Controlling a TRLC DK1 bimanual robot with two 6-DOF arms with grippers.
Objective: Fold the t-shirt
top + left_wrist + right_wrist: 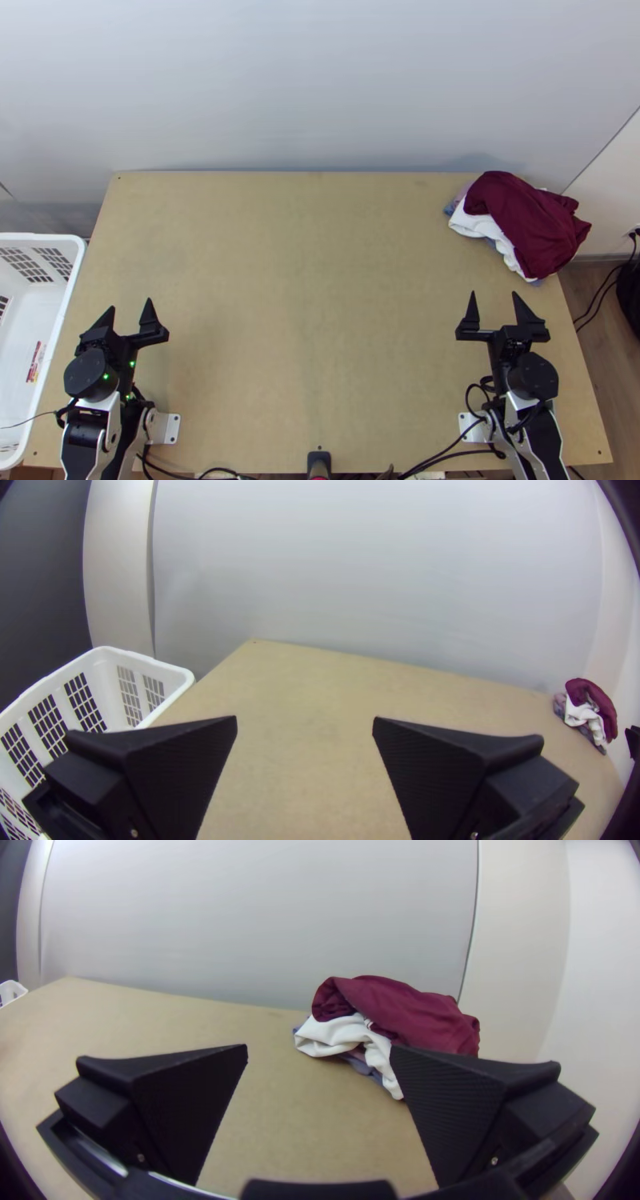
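Over pale wooden table (312, 320), keeping black left gripper (130, 304) well apart from crumpled maroon-and-white cloth pile (528, 220), black right gripper (493, 294) nearer, both empty, spread, probably for easy grasping.

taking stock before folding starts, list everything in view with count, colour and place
maroon cloth: 1, maroon, bunched on the pile, far right corner
white cloth: at least 1, white, under the maroon
blue-grey cloth: at least 1, blue-grey, low in the pile
table: 1, light wood, centre
basket: 1, white, left of table
wall: 1, pale grey, behind table
cables: several, black, near edge and right floor
floor: 1, brown, right
arms: 2, white and black, near corners
left gripper: 1, black, open, near left
right gripper: 1, black, open, near right
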